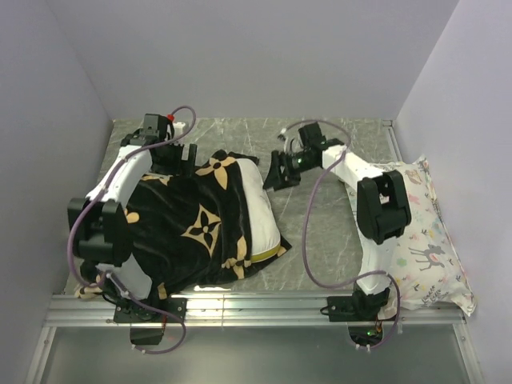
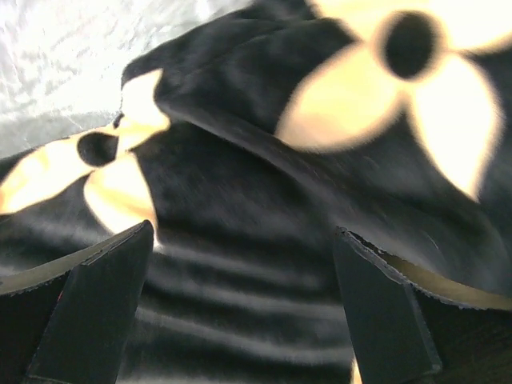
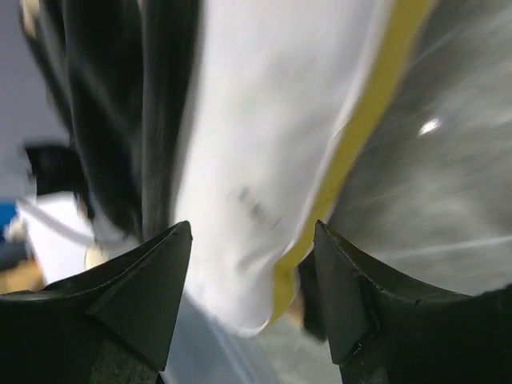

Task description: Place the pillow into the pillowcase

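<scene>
Pillowcase (image 1: 188, 216) is seen spread over the left half of the table (image 1: 328, 232), black plush with tan flowers, and the pillow (image 1: 258, 204) is lodged mostly inside it. Only the pillow's right side is left showing, white, with the yellow band (image 1: 269, 254) poking out at the near corner. Up at the far corner of the case, the left gripper (image 2: 244, 232) is held close over the plush, fingers spread wide, nothing pinched between them. Across the way, the right gripper (image 3: 253, 228) is aimed at the pillow's far right edge, jaws parted. White fabric and yellow band are framed between its fingers but not clamped. A second pillow (image 1: 428, 240), printed with deer, is parked at the table's right edge, partly hidden by the right arm.
</scene>
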Controlling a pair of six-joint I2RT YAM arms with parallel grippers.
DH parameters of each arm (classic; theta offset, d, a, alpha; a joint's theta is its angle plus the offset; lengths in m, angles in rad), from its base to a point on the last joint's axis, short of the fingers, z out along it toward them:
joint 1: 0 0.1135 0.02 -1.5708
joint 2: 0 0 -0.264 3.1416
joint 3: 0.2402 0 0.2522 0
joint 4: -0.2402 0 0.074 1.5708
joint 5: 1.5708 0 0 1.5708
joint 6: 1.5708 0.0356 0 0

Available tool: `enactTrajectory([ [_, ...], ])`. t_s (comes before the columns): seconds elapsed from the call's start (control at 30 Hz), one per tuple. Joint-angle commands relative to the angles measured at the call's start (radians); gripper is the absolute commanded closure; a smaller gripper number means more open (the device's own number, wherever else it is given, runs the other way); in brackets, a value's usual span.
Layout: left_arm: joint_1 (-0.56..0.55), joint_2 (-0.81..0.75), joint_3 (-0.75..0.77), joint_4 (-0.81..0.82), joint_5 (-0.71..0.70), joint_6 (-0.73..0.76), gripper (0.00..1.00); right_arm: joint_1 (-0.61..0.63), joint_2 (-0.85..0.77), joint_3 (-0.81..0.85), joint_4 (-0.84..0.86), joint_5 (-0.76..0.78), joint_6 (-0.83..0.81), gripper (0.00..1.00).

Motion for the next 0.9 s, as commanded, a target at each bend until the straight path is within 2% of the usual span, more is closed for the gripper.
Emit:
enactTrajectory([
  [0.0,-0.003,0.097,0.015,0.077,-0.085,-0.113,0.01,-0.016,0.085,0.153,0.091,0.075,0.122,0.3],
  [0.07,-0.002,0.158,0.056,0.114,-0.056,-0.121,0.01,-0.019,0.15,0.203,0.11,0.075,0.161,0.3],
  [0.2,0.002,0.196,0.08,0.249,0.103,-0.152,0.03,-0.021,0.22,0.258,0.224,0.072,0.26,0.29],
  [0.23,0.002,0.207,0.078,0.286,0.114,-0.167,0.04,-0.019,0.252,0.264,0.274,0.061,0.313,0.23],
  [0.4,0.011,0.261,0.086,0.292,0.186,-0.251,0.04,-0.005,0.331,0.261,0.408,-0.021,0.459,0.23],
  [0.5,0.014,0.29,0.076,0.32,0.277,-0.281,0.13,0.015,0.362,0.234,0.457,-0.075,0.502,0.38],
  [0.53,0.012,0.311,0.078,0.331,0.309,-0.291,0.27,0.018,0.369,0.226,0.48,-0.087,0.52,0.54],
  [0.57,-0.001,0.324,0.086,0.357,0.397,-0.305,0.37,0.022,0.366,0.217,0.492,-0.097,0.53,0.6],
  [0.63,-0.034,0.366,0.139,0.363,0.473,-0.299,0.54,0.021,0.356,0.188,0.534,-0.121,0.547,0.74],
  [0.7,-0.107,0.393,0.215,0.378,0.565,-0.298,0.64,0.022,0.351,0.179,0.543,-0.138,0.553,0.81],
  [0.77,-0.182,0.431,0.269,0.395,0.6,-0.313,0.8,0.024,0.345,0.177,0.558,-0.167,0.573,0.9],
  [0.8,-0.207,0.446,0.329,0.404,0.643,-0.333,0.93,0.022,0.339,0.162,0.572,-0.173,0.585,0.93],
  [0.83,-0.23,0.474,0.361,0.412,0.659,-0.339,0.98,0.022,0.326,0.154,0.592,-0.178,0.602,0.99],
  [0.87,-0.271,0.485,0.389,0.424,0.677,-0.344,1.0,0.024,0.319,0.146,0.6,-0.184,0.609,1.0],
])
